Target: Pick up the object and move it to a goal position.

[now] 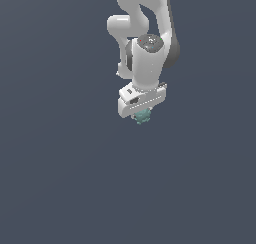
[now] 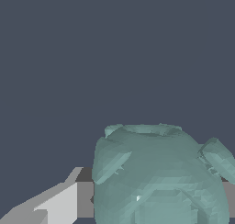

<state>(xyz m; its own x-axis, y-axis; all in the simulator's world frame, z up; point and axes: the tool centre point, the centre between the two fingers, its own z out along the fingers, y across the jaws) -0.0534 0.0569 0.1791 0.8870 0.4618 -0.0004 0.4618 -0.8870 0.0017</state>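
Wrist view, closest in: the bumpy teal block (image 2: 158, 177) fills the lower right of my camera's frame, a grey finger (image 2: 69, 200) pressed to its flank. Exterior view: my pincer (image 1: 142, 114) is clamped narrowly on the block (image 1: 143, 117), just above frame centre, against the dark grey backdrop (image 1: 50, 163).

In the exterior view the white gripper (image 1: 143, 113) hides its own fingers and the top of the small teal-green bumpy block (image 1: 143, 117), while in the wrist view that block (image 2: 158, 177) runs off the frame's edge, covering most of one grey finger (image 2: 228, 199).
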